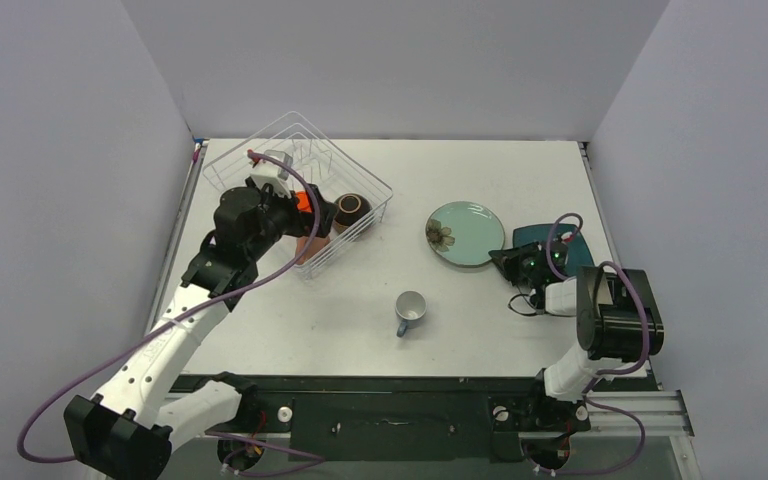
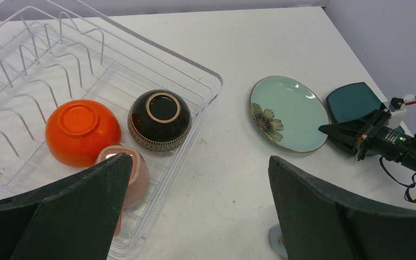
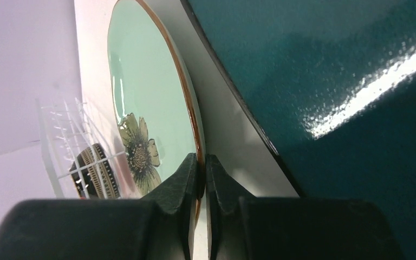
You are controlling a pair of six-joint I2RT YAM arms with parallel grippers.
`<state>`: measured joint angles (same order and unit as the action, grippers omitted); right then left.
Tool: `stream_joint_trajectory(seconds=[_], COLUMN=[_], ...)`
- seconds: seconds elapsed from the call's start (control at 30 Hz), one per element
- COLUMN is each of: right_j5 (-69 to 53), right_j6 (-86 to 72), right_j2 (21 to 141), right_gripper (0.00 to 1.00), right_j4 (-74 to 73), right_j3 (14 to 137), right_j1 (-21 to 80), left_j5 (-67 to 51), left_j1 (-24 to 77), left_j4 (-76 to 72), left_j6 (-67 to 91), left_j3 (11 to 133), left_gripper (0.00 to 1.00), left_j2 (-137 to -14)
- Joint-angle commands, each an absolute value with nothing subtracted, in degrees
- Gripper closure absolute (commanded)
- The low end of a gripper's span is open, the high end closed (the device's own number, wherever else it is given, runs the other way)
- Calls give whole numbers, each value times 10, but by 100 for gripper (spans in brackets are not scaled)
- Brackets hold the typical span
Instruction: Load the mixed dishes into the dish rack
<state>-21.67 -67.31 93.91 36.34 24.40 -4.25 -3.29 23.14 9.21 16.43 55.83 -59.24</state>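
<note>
The white wire dish rack stands at the far left. In the left wrist view the rack holds the orange-red bowl and the brown bowl, both upside down, and the pink mug. My left gripper hovers open and empty over the rack. My right gripper is shut on the near rim of the round pale-teal plate, as the right wrist view shows. The dark-teal plate lies beside it. The grey-blue mug stands mid-table.
The pale-teal plate and the dark-teal plate lie close together, with the rack and brown bowl to the left of them. Grey walls close the table in on three sides. The right arm's cable loops over the dark-teal plate.
</note>
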Motion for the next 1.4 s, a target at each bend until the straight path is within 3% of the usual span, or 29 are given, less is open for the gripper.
stream_joint_trajectory(seconds=[0.0,0.77,0.97,1.13,1.27,1.37], right_j5=[-272,-349,-360,-360,-366,-373], right_j6=[-711,-736,-749,-747,-759,-776], right_j2=[896,752,698,658,644,638], right_gripper=[100,100,100,100,100,100], right_j4=[493,479,447,405,401,414], right_j3=[228,172,170,168,165,160], right_j1=[-53,-84,-84,-84,-84,-83], left_j5=[-49,-143,-215,-186,-181,-202], left_j1=[226,220,258,319,335,340], left_j4=[60,38,9,-67,-155,-265], left_j6=[177,238,396,493,584,656], left_j3=[573,578,592,599,591,589], left_gripper=[4,4,3,2,0,6], left_j2=[-598,-670,-755,-840,-926,-1001])
